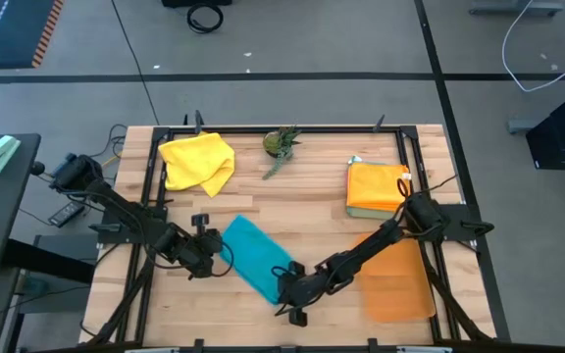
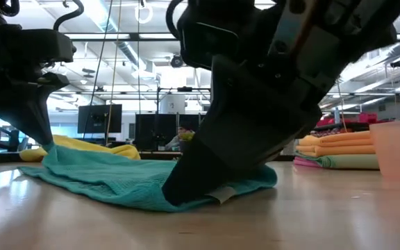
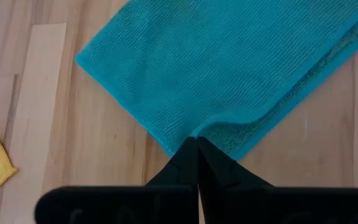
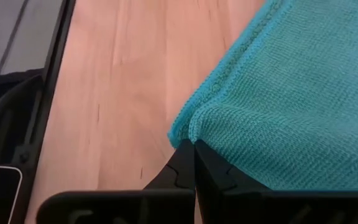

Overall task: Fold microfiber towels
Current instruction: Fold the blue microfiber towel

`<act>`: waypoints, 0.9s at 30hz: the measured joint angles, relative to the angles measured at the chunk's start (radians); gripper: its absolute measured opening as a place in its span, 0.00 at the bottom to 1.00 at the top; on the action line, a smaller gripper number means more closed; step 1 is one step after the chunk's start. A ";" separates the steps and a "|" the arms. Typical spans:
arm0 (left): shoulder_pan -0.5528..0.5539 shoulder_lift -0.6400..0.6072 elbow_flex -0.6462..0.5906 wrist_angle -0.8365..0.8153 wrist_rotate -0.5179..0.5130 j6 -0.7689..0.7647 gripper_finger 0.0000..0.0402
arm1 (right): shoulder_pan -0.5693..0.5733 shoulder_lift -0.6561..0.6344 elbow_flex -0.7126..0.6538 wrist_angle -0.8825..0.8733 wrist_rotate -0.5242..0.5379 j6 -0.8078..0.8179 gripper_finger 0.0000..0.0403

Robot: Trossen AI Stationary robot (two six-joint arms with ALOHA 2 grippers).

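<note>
Both tools, left [image 3: 196, 142] and right [image 4: 193, 144], pinched tight on opposite edges of teal towel [image 1: 254, 256].

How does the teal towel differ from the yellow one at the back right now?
The teal towel lies folded flat at the table's front; the yellow towel sits crumpled at the back left. The left gripper and right gripper are each shut on an edge of the teal towel; nothing holds the yellow towel. Both are plain-coloured cloths on the wooden table.

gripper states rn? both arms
Left gripper: closed, pinching an edge of the teal towel.
Right gripper: closed, pinching a corner of the same towel.
</note>
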 joint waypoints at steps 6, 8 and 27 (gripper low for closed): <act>0.000 -0.004 0.000 -0.050 0.000 0.008 0.01 | 0.000 0.001 0.019 -0.083 0.000 0.036 0.01; 0.000 -0.006 0.000 -0.073 -0.001 0.001 0.01 | 0.000 -0.003 0.018 -0.102 -0.001 0.037 0.01; -0.048 0.026 -0.011 0.112 0.124 -0.022 0.02 | -0.032 -0.065 0.012 -0.347 0.017 0.004 0.01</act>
